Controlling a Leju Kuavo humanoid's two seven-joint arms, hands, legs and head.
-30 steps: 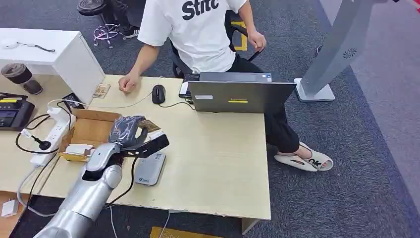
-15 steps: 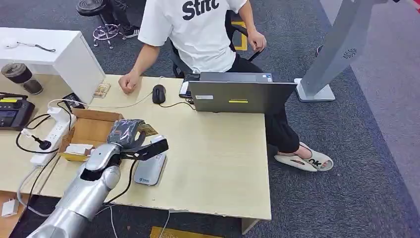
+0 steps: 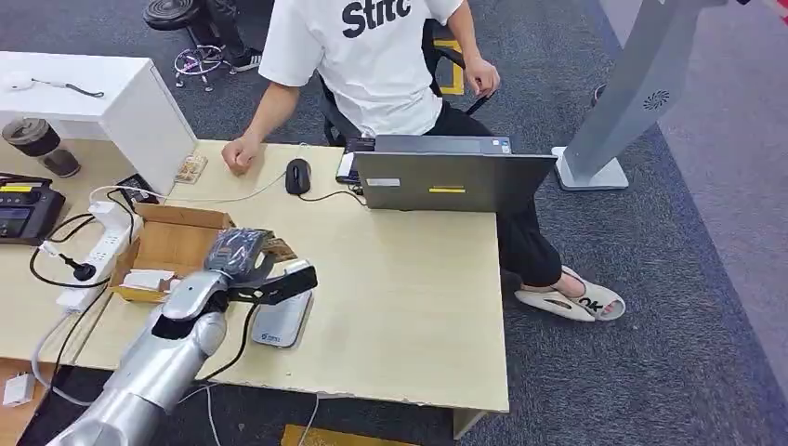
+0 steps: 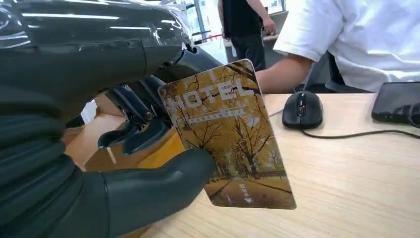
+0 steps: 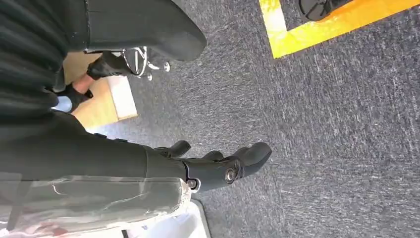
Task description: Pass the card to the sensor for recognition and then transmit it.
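A light wooden worktop [image 3: 409, 307] on grey carpet. The left hand [image 3: 240, 253] pinches a golden card [image 4: 229, 134] reading "HOTEL" above the grey sensor [image 3: 282, 316] near the worktop's front-left edge. The right hand [image 5: 218, 166] hangs empty, fingers loosely apart.

Left robot hand [image 4: 99, 163] pinching a golden hotel card [image 4: 229, 134] — black mouse [image 4: 302, 109] behind, on wooden table [image 4: 356, 173]
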